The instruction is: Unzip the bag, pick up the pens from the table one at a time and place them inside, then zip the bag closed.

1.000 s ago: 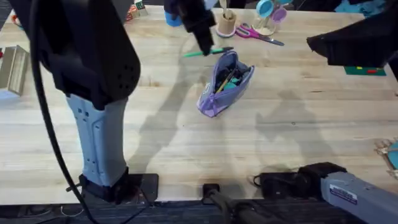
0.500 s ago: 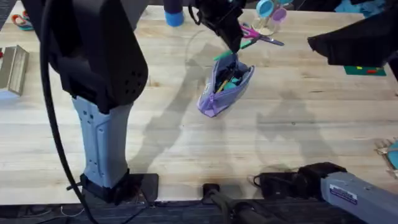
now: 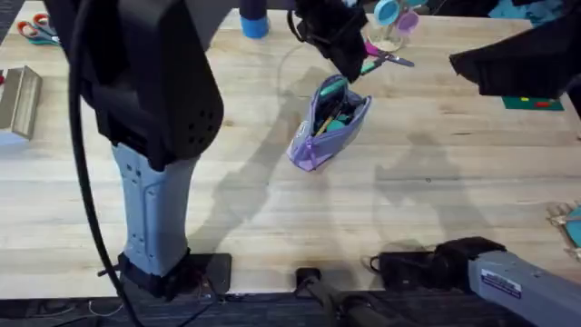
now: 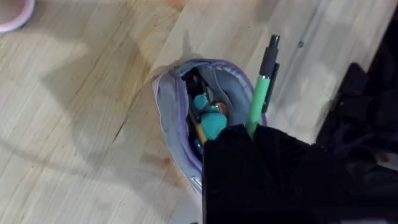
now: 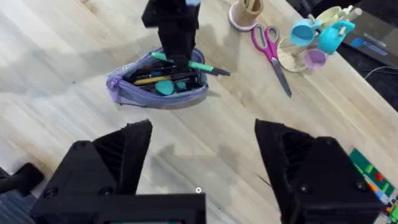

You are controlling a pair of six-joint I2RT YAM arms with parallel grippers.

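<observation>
The lavender bag (image 3: 327, 123) lies unzipped on the table (image 3: 272, 191), its mouth gaping (image 4: 177, 102) (image 5: 158, 87). Inside it, a yellow-tan pen (image 5: 149, 79) rests among teal items. My left gripper (image 3: 343, 56) hovers over the bag's far end, shut on the green pen (image 4: 261, 93) with the dark tip. The pen (image 5: 194, 64) is held crosswise just above the opening. Raised at the right, my right gripper (image 5: 199, 171) stands open and holds nothing. It is well clear of the bag.
Pink-handled scissors (image 3: 388, 56) lie just beyond the bag, next to a wooden cup (image 5: 245, 12) and a stand of teal and purple cups (image 5: 317, 37). A blue cylinder (image 3: 254, 23) stands at the back. Orange scissors (image 3: 32, 27) and a metal piece (image 3: 18, 100) lie far left.
My left gripper has carried the green pen rightward, from above the table beyond the bag's far end to just above the bag's open mouth. The right arm has not moved.
</observation>
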